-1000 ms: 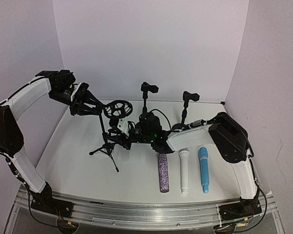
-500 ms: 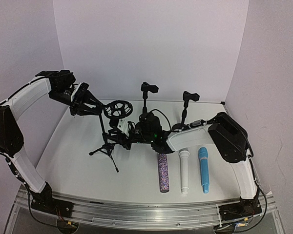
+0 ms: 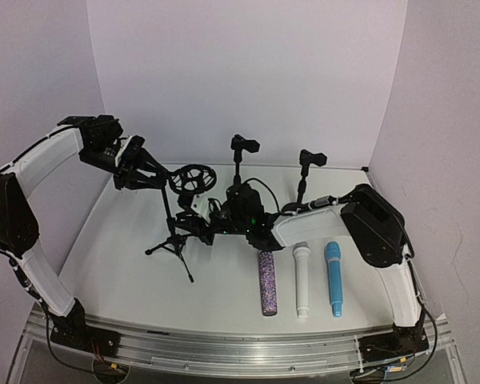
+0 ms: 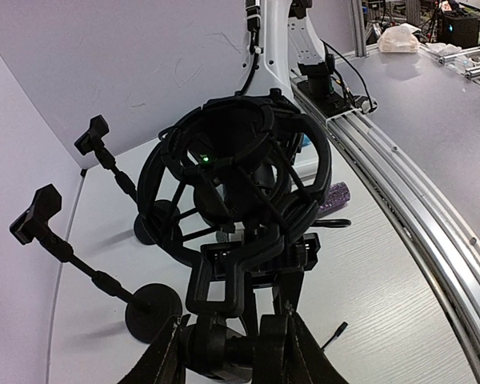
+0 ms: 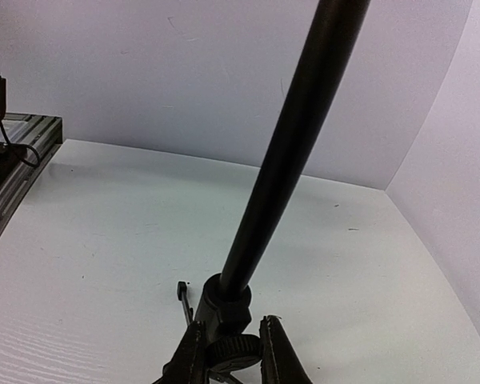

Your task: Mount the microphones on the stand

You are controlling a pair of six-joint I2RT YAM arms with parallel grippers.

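Top view: a purple-glitter stick microphone (image 3: 266, 284), an all-white stick microphone (image 3: 302, 280) and a light-blue stick microphone (image 3: 334, 278) lay unheld, side by side on the white tabletop (image 3: 124, 272). Their long axes were parallel, running from near edge to back wall, apart from the black metal tripod stand (image 3: 174, 242).

Left wrist view: the left hand (image 4: 232, 356) was clenched on the joint under the black ring-shaped shock mount (image 4: 232, 160), apparently steadying it.

Right wrist view: the right hand (image 5: 230, 352) was closed snugly about the stand's knurled pole collar (image 5: 230, 350), likely bracing it.
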